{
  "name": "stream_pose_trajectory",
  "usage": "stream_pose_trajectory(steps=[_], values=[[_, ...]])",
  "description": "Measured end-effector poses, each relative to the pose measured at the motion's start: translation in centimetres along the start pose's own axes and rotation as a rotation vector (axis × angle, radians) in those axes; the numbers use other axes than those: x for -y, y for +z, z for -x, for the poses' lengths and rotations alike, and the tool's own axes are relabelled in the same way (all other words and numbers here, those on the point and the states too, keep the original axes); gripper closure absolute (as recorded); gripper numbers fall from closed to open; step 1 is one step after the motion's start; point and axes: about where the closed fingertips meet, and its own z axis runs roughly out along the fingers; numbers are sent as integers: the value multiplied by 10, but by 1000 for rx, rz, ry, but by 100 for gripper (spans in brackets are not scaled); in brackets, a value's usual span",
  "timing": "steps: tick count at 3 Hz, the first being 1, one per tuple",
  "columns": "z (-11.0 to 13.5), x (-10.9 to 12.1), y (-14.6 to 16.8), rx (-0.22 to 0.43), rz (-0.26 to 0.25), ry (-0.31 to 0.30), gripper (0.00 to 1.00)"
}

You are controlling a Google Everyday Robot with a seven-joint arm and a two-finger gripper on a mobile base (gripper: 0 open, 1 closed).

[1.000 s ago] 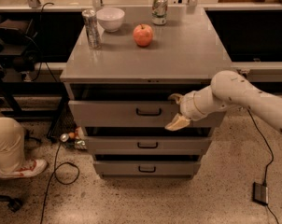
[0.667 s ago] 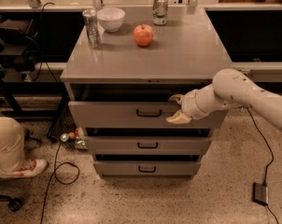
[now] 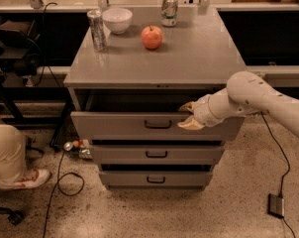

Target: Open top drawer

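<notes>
On the speckled floor nearest you, a small black box [image 3: 276, 205] lies at lower right, and a person's white and red shoe [image 3: 23, 179] sits at the left edge, beside a loop of black cable [image 3: 65, 183]. Above that you have the grey metal cabinet's short bottom drawer [image 3: 124, 179] and short middle drawer [image 3: 120, 154], both stepped slightly forward. The tall grey top drawer [image 3: 115, 125] with the small black centre handle [image 3: 158, 125] stands out past them, its dark box open to view.

Your cream two-finger gripper [image 3: 188, 116], on the white arm [image 3: 258, 95] coming from the right, is at that drawer's upper front edge, just right of the handle. Its fingers [image 3: 190, 125] are closed on the rim, one behind it and one before the panel.

Farther back on the grey cabinet top [image 3: 199, 58] stand a red apple [image 3: 152, 37], a silver can [image 3: 96, 30], a white bowl [image 3: 117, 20] and a green-printed can [image 3: 169, 9].
</notes>
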Motion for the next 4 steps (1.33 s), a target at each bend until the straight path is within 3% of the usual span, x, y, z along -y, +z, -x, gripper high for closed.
stream_pose_trajectory(steps=[1, 2, 3, 4], values=[[0, -2, 0, -9, -1, -4, 100], [-2, -12, -3, -64, -5, -25, 100], [1, -31, -25, -167, -52, -44, 100], [2, -45, -32, -199, -56, -45, 100]])
